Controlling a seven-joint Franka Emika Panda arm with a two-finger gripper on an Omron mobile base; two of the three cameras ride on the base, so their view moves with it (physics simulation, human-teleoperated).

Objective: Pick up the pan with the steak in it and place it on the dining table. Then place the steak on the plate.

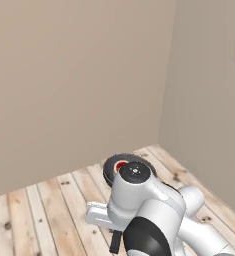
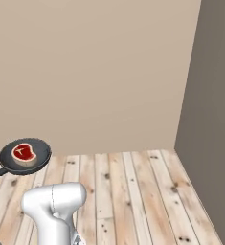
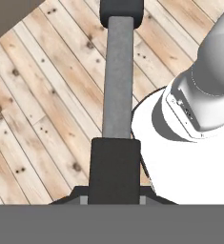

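Pan [image 2: 25, 156], round and black with a low rim, hangs in the air above the pale knotty plank floor [image 2: 133, 191], near a plain beige wall [image 2: 95, 72]. Its long straight handle [image 3: 118, 76], matte grey in the hand view, runs down into the fingers [image 3: 114, 174], which are clenched on it. The steak [image 2: 23, 152], flat with a red centre and pale fat rim, lies inside the pan.
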